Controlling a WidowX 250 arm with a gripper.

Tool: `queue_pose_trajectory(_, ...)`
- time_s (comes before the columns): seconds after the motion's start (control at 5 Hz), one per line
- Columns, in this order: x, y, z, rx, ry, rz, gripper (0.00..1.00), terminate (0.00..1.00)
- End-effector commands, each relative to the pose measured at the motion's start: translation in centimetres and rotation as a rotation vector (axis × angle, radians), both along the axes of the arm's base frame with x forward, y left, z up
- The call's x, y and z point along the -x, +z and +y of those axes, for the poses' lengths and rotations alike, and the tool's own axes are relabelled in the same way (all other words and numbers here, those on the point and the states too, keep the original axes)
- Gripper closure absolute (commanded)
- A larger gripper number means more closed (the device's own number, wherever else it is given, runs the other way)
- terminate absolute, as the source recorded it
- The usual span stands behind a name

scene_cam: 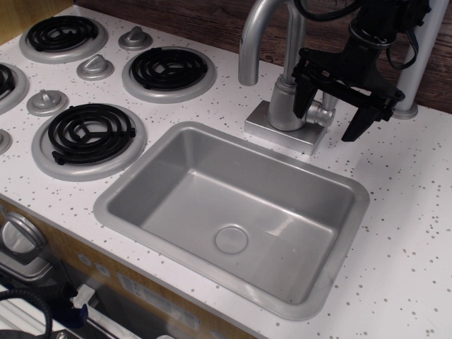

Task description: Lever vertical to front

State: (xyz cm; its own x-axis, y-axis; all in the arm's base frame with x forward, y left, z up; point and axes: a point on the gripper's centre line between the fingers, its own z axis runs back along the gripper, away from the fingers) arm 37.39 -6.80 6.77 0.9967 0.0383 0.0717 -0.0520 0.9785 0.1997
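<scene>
The lever is a small matte-silver handle on a stubby stem on the right side of the faucet body. Only its lower part shows; the top is hidden behind the gripper. My black gripper hangs over it from the upper right, open. One finger is against the faucet body on the lever's left. The other finger is to the lever's right, apart from it. The tall curved spout rises to the left.
The grey sink basin lies in front of the faucet base. Several black coil burners and round silver knobs are on the left. A grey post stands behind the gripper on the right. Cables hang above the gripper.
</scene>
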Motion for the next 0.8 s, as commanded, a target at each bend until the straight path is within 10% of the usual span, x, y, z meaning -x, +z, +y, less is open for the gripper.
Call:
queue_pose_trajectory(0.0,0.0,0.0,0.0,0.000,0.000,0.000,0.00,0.00)
queue_pose_trajectory(0.6,-2.4,2.5,0.9,-0.101,-0.081,-0.197,0.00,0.00)
